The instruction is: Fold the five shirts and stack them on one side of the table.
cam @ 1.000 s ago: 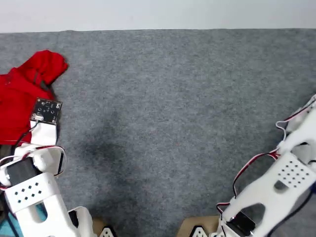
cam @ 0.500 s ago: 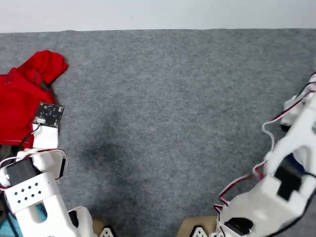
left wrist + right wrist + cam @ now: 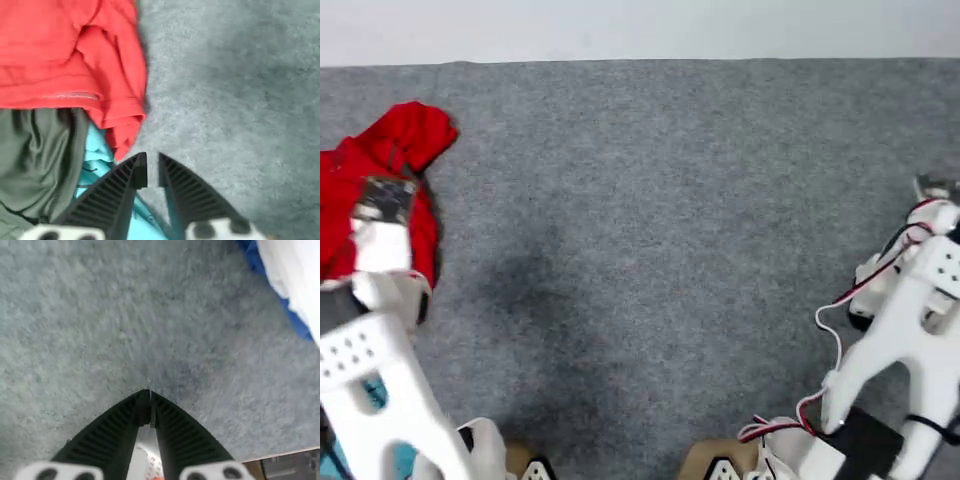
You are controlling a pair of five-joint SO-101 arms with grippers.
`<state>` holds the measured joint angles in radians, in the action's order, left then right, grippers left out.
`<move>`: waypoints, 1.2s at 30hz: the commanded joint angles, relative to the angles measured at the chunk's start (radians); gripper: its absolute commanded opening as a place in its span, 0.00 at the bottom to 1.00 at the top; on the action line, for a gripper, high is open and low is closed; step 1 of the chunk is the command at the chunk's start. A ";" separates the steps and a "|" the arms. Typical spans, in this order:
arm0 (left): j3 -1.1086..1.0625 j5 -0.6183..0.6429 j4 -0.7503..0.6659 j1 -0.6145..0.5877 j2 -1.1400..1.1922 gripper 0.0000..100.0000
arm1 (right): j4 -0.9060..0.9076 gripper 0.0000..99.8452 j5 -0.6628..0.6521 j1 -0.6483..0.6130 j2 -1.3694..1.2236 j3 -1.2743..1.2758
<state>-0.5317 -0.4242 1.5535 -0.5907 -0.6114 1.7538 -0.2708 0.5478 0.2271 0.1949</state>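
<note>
Since a second ago the left arm [image 3: 368, 340] has swung up and outward, so its wrist now hangs over the red shirt [image 3: 390, 150] instead of beside its edge. The right arm [image 3: 910, 320] has risen and shifted at the right side of the surface [image 3: 660, 200].

The left tool [image 3: 152, 170] is parted by only a narrow slit and holds nothing. Its ribbed black fingers [image 3: 122, 185] hover over the spot where the shirt's hanging corner meets a turquoise garment [image 3: 97, 152]. The right tool [image 3: 150, 407] has its tips pressed together and empty, above bare grey felt.

The red shirt lies crumpled at the left edge of the surface, soft knit with a stitched hem and one rounded lobe pushed toward the far side. In the left wrist view it lies over an olive-green garment [image 3: 35, 160], smoother and creased into long folds, with the turquoise one just beside it. In the right wrist view a blue fabric edge [image 3: 280, 295] shows under something white [image 3: 297, 270]. The surface is coarse, fuzzy grey felt.
</note>
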 commanded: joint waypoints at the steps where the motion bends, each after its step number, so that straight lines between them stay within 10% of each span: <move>1: 0.171 -0.002 0.026 -0.066 0.189 0.13 | 0.035 0.01 0.002 0.050 0.038 0.017; 25: 0.717 -0.227 -0.175 -0.175 1.031 0.24 | 0.041 0.01 0.006 0.090 0.044 0.124; 31: 0.819 -0.226 -0.107 -0.126 1.088 0.00 | 0.041 0.01 0.006 0.090 0.044 0.124; 36: 0.869 -0.222 0.000 -0.055 1.085 0.00 | 0.041 0.01 0.006 0.090 0.044 0.124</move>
<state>0.2754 -0.6437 1.4876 -0.6859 0.4841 1.7538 -0.2708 0.6245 0.2302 0.3237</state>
